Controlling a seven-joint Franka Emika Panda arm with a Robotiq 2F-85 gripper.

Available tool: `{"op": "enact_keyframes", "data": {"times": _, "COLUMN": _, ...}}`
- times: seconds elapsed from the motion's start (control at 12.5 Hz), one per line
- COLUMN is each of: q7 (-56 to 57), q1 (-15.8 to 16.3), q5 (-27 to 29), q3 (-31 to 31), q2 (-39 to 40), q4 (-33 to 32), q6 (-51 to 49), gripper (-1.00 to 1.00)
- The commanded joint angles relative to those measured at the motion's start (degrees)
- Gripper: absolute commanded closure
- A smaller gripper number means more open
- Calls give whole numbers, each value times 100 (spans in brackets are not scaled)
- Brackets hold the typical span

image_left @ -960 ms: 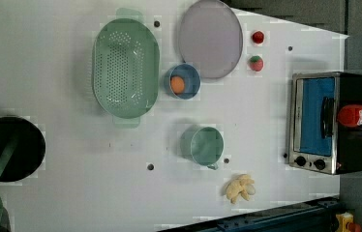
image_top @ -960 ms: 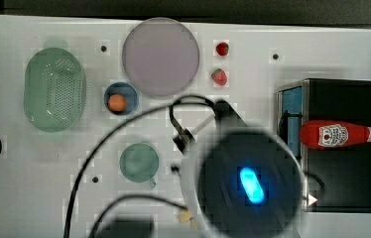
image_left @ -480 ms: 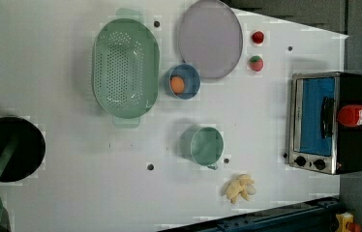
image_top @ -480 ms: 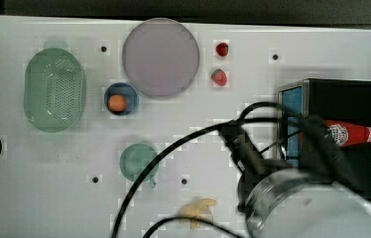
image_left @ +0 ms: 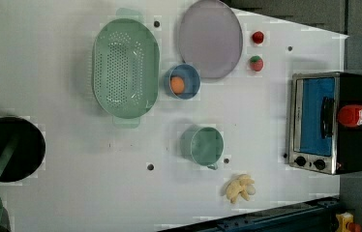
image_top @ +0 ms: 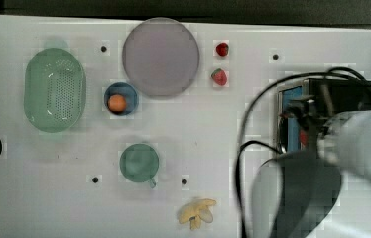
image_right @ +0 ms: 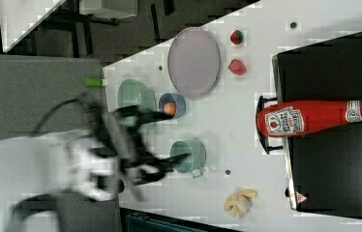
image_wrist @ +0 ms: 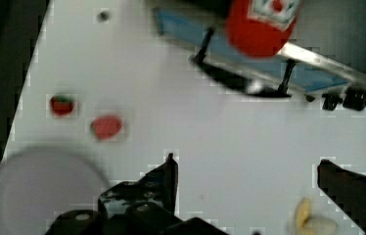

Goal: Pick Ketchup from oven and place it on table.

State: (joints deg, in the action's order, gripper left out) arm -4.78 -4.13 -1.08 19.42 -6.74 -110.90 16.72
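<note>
The gripper [image_wrist: 247, 178] hangs over the bench [image_left: 63, 72] with its fingers [image_wrist: 169, 178] spread wide and nothing between them, in front of the oven's door. From there, biggest first: the white bench carries everything. The oven [image_left: 331, 123] sits at the left view's right edge, blue glass door [image_left: 317, 116] facing the middle of the bench. A green colander [image_left: 126, 67] and a round grey plate [image_left: 210, 38] lie well apart from it. The ketchup bottle [image_right: 314, 118] lies on its side on the oven's black top, its base jutting past the front edge. Then a green mug [image_left: 205, 145], a blue bowl [image_left: 184, 82] holding an orange ball, and two strawberries [image_left: 256, 63].
</note>
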Motion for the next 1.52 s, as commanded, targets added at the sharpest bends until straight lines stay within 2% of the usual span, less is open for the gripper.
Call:
{"op": "enact_keyframes", "data": {"times": 0.08, "q7": -57, "q1": -189, "q5": 53, "q3": 503, "q2": 345, "q4": 77, "q6": 614, "gripper": -100}}
{"op": "enact_keyframes", "data": {"times": 0.56, "q7": -58, "q1": -260, "q5": 156, "q3": 1059, "q2": 1639, "q4": 498, "q6": 1499, "gripper": -100}}
{"op": "enact_keyframes", "data": {"times": 0.8, "q7": -58, "q1": -360, "q5": 706, "q3": 1140, "q2": 2096, "q4": 480, "q6": 1679, "gripper": -100}}
{"op": "enact_keyframes", "data": {"times": 1.04, "q7": -58, "q1": -407, "q5": 1089, "q3": 1142, "q2": 2403, "q4": 472, "q6": 1804, "gripper": -100}}
{"op": "enact_keyframes", "data": {"times": 1.36, "q7": -58, "q1": -409, "q5": 1201, "q3": 1126, "q2": 2545, "q4": 430, "q6": 1860, "gripper": -100}}
{"op": "enact_keyframes", "data": {"times": 1.44, "q7": -58, "q1": -410, "q5": 1201, "q3": 1126, "q2": 2557, "q4": 393, "q6": 1882, "gripper": -91}}
{"op": "enact_keyframes", "data": {"times": 1.52, "q7": -58, "q1": -410, "q5": 1201, "q3": 1127, "q2": 2558, "q4": 362, "q6": 1937, "gripper": -68}}
